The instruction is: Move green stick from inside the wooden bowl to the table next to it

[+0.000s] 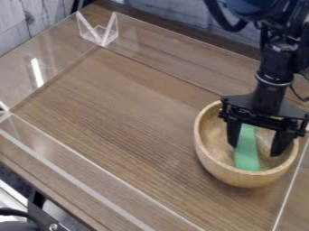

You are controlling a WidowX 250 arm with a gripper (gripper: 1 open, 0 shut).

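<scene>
Your pincer [256, 129] hangs pointing down over the wooden bowl [248, 144] at the lower right of the frame, jaws spread wide, gripping nothing. One fingertip [232, 136] sits left of the green stick [248, 149], the other to its right, both dipped inside the bowl. The stick lies slanted on the bowl's inner wall. The bowl rests on the dark wood-grain bench [115, 104], close to the clear acrylic wall [60, 176] edging it.
</scene>
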